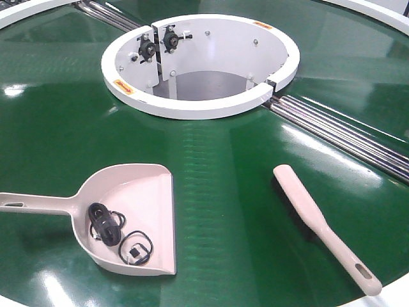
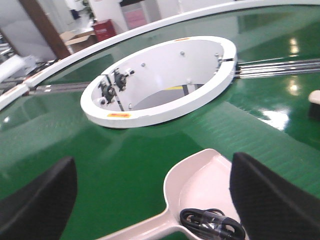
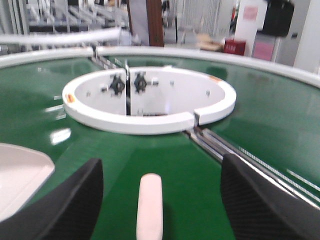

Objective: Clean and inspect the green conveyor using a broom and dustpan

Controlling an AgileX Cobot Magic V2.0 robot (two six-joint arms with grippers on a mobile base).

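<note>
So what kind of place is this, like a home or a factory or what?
Most likely a factory or warehouse floor. The green conveyor is a big circular belt with metal roller strips and a white ring-shaped opening, and the right wrist view shows metal racks and cardboard boxes behind it.
</note>
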